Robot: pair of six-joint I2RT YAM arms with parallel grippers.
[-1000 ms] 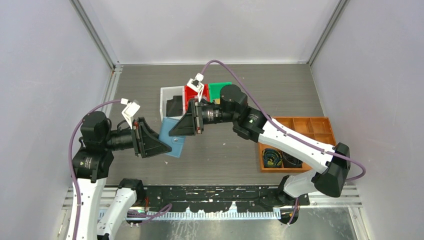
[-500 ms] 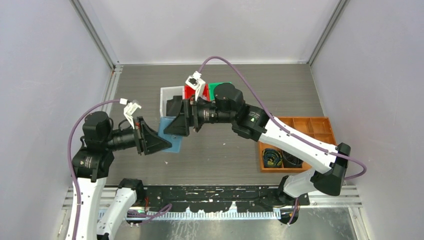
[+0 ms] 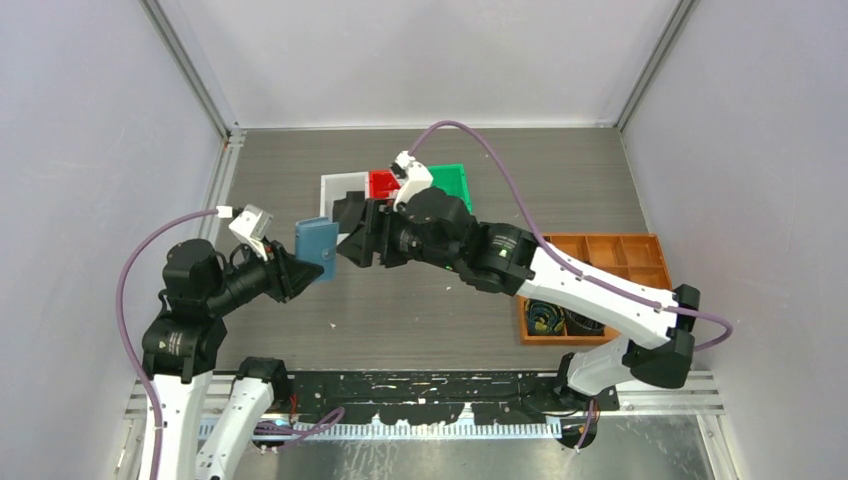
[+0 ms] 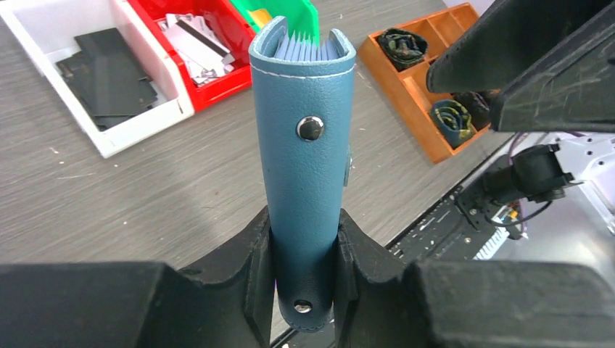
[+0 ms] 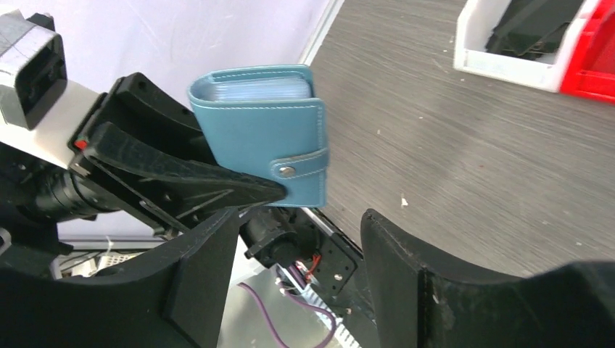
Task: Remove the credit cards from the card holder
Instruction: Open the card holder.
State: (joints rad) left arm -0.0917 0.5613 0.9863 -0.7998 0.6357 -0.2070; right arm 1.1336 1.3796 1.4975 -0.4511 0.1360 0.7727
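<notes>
The left end effector [image 4: 303,250] is clamping the card holder [image 4: 304,145] by its lower end, its two fingers [image 4: 255,250] pressing against the blue cover from either side. The card holder is standing upright in the air above the surface [image 3: 560,180], closed. The right wrist view is showing its snap tab [image 5: 301,168] fastened across the front. At its upper end, pale blue sleeves are showing between the covers. I cannot tell whether any cards are sitting in them.

The right end effector [image 5: 297,217] is hovering just beside the card holder with its jaws spread wide and nothing between them. In the top view it is facing the left end effector, apart from the card holder.

Behind the arms, three bins are sitting side by side on the surface. The white bin [image 4: 109,145] is holding flat black items. The red bin [image 4: 210,90] next to it is holding silver-grey cards [image 4: 192,43]. The green bin [image 4: 294,14] is sitting on the far side of the red one, and something yellowish is peeking over its rim.

Well to the right, an orange tray [image 3: 600,250] with several compartments is resting on the surface, and rolled-up dark cloths are lying in its near compartments.
</notes>
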